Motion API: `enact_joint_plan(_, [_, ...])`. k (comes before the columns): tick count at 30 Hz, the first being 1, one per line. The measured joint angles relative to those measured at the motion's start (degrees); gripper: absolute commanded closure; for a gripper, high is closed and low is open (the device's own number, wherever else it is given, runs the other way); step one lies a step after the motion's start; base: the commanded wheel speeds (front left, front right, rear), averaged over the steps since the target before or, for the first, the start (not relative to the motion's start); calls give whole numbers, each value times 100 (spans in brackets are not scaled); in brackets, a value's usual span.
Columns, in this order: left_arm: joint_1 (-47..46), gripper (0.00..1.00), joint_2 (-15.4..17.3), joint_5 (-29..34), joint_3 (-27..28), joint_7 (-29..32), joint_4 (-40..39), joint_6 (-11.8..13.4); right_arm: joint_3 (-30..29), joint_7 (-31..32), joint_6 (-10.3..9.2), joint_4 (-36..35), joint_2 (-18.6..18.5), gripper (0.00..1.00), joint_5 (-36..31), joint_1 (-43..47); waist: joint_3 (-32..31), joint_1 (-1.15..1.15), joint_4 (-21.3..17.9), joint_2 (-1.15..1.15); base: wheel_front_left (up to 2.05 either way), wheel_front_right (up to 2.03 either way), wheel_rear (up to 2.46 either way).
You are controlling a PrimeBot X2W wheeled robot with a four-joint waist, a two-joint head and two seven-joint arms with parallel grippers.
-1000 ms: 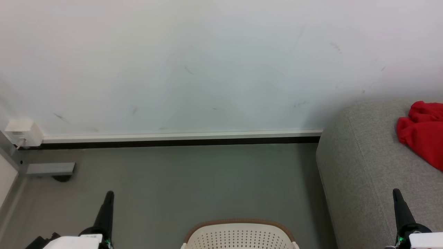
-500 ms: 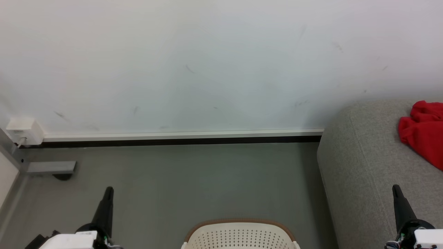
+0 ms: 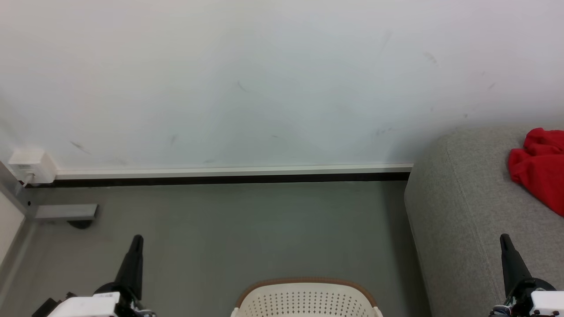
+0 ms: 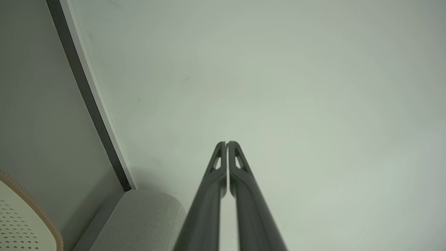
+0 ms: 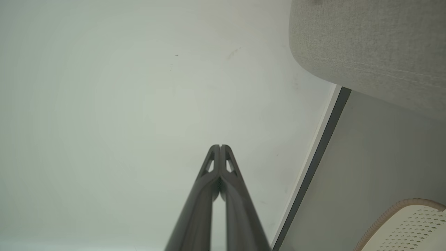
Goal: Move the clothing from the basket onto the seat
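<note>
Clothing (image 3: 539, 174) on seat (image 3: 462, 211); left claw (image 3: 137, 238), right claw (image 3: 504, 237) both pressed together, empty; basket (image 3: 304, 303) between them.

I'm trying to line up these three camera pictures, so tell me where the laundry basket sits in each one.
Head view: the basket at the bottom edge, in the middle.
Left wrist view: the basket in the bottom left corner.
Right wrist view: the basket in the bottom right corner.
Shared landmark: the dark skirting strip along the wall's foot.
</note>
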Motion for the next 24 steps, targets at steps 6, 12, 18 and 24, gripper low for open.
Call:
enact_joint_plan(6, [-1, 100, 0, 0, 0, 0, 0, 0, 0, 0, 0, 0, 0, 100, 0, 0, 0, 0, 0, 0, 0, 0, 0])
enact_joint_plan(12, [-1, 100, 0, 0, 0, 0, 0, 0, -1, 0, 0, 0, -1, 100, 0, -1, 0, 0, 0, 0, 0, 0, 0])
enact_joint_plan(18, [-2, 100, 0, 0, 0, 0, 0, 0, -1, 0, 0, 0, -1, 100, 0, -1, 0, 0, 0, 0, 0, 0, 0])
enact_joint_plan(24, [-2, 100, 0, 0, 0, 0, -1, 0, -2, 0, 0, 0, -1, 100, 0, -1, 0, 0, 0, 0, 0, 0, 0])
